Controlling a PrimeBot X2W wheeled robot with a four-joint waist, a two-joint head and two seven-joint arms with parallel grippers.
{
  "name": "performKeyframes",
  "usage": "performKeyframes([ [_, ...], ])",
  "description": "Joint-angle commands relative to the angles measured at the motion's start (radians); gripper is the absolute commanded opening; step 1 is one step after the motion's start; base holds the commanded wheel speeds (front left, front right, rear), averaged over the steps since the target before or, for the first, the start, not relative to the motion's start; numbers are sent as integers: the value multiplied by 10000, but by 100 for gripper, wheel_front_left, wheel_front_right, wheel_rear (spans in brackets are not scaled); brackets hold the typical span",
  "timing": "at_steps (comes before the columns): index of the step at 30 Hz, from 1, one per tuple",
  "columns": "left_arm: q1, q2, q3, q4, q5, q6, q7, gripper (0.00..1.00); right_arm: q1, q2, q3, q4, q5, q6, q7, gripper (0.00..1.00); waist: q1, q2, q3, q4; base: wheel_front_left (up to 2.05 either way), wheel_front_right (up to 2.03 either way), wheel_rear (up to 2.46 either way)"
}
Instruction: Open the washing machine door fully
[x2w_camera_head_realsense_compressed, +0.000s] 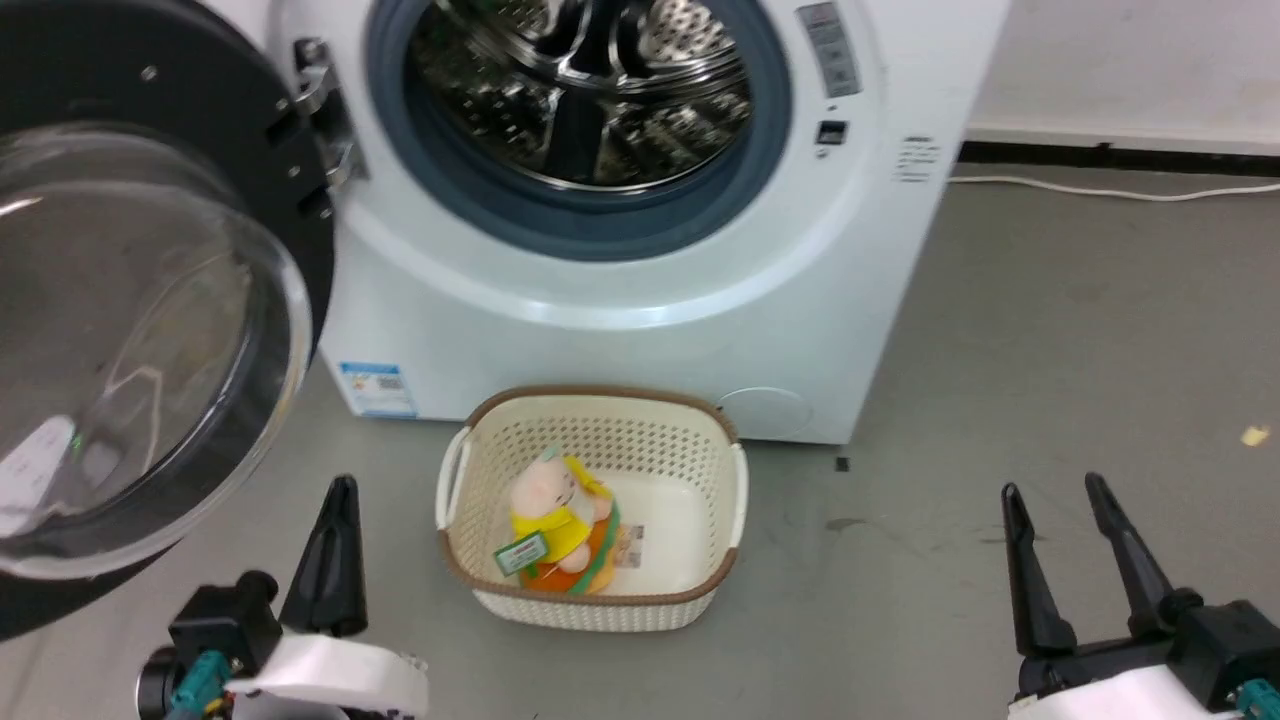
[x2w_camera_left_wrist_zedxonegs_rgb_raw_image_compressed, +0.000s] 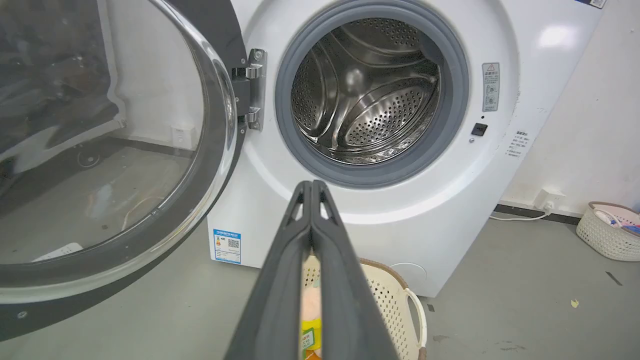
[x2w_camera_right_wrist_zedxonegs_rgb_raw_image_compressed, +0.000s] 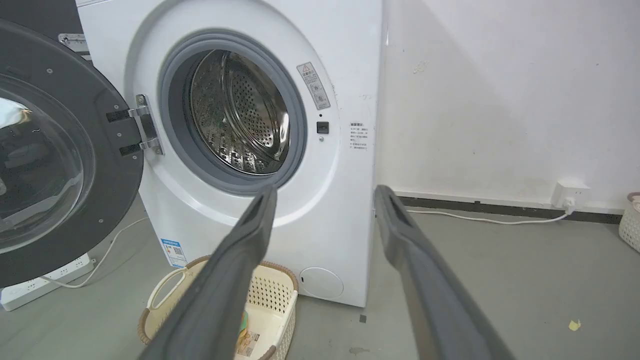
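**Door swung wide, both end effectors clear of it**

From my station, the washing machine door (x2w_camera_head_realsense_compressed: 140, 330) stands swung out on the left of the head view. Its inner face is towards the camera, with the clear glass bowl bulging at me inside the wide black rim. It hangs from the metal hinge (x2w_camera_head_realsense_compressed: 322, 110) on the left of the washing machine (x2w_camera_head_realsense_compressed: 640, 330). The steel drum (x2w_camera_head_realsense_compressed: 590, 80) is fully exposed inside its grey gasket. A blue label (x2w_camera_head_realsense_compressed: 378, 388) sits low on the white front, near the door's lower edge.

My left end effector (x2w_camera_head_realsense_compressed: 342, 490) is clenched. The left wrist view shows its two dark fingers pressed together along their length with nothing between them. It sits low and left, just beside the door's lower rim but apart from it, pointing towards the machine. My right end effector (x2w_camera_head_realsense_compressed: 1052, 487) is released, its fingers spread well apart over bare grey floor at the lower right, well away from the machine.

A cream perforated basket (x2w_camera_head_realsense_compressed: 600, 612) with a brown rim sits on the floor between the two end effectors, right against the machine's front. A plush toy (x2w_camera_head_realsense_compressed: 560, 530) in yellow and orange lies inside it. A white cable (x2w_camera_head_realsense_compressed: 1100, 188) runs along the floor by the wall on the right.
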Motion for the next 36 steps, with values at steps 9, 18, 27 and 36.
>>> performKeyframes([
  [9,978,-378,-334,-220,850,141,-54,100,547,80,295,435,98,10,-43,100,2,0,-575,-637,0,0,0],
  [18,1346,-514,-734,-315,1552,181,-55,100,632,84,275,1024,68,10,-43,100,2,0,-684,-603,0,0,0],
  [27,1334,-597,-860,-234,1908,151,-55,100,525,92,141,1137,-75,10,-43,100,2,0,-663,-594,0,0,0],
  [36,1248,-634,-828,-123,2018,147,-55,100,507,95,114,1196,-60,10,-43,100,2,0,-644,-632,0,0,0],
])
